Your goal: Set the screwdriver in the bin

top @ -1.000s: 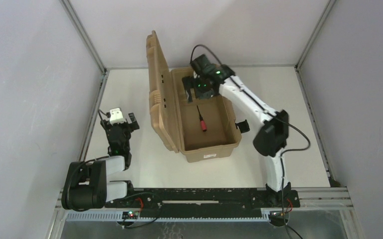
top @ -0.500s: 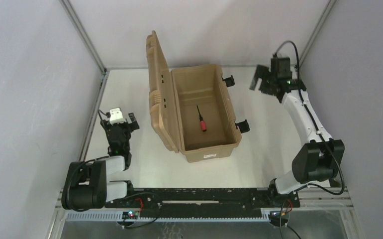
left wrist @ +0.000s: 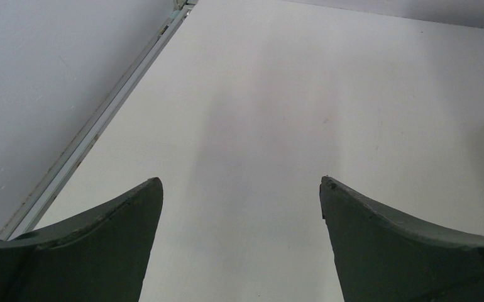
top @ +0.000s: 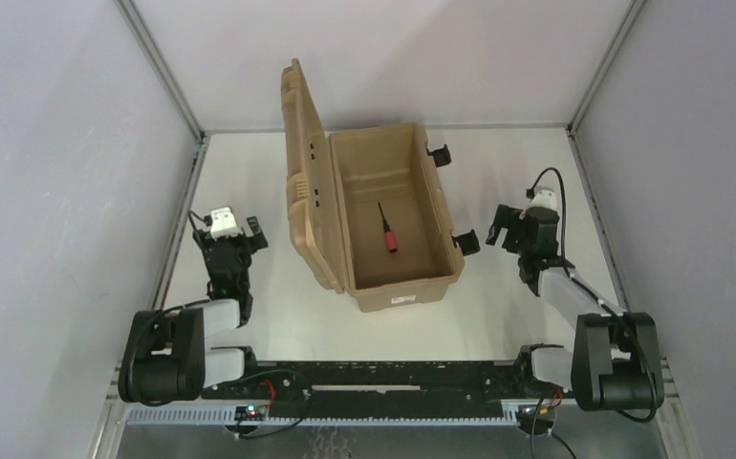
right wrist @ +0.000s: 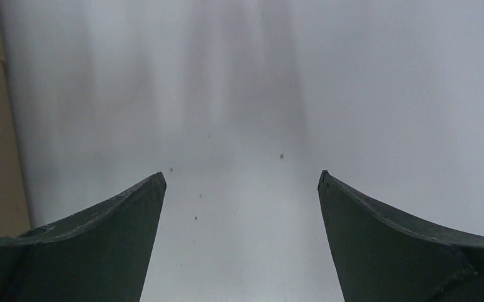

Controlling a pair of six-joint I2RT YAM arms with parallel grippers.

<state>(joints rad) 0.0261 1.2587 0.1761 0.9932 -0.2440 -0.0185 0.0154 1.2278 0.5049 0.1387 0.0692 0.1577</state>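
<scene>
Screwdriver point(top: 388, 229) lies flat on the floor of the open bin point(top: 407, 287), whose lid stands up on its left side. Left gripper point(left wrist: 241, 182) and right gripper point(right wrist: 241, 176) sit low over the table point(top: 536, 172) on either side of the bin, jaws wide apart, empty.

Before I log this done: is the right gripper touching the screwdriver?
Apart. The top view shows the screwdriver lying inside the bin, while the right gripper sits outside it, jaws open.
</scene>
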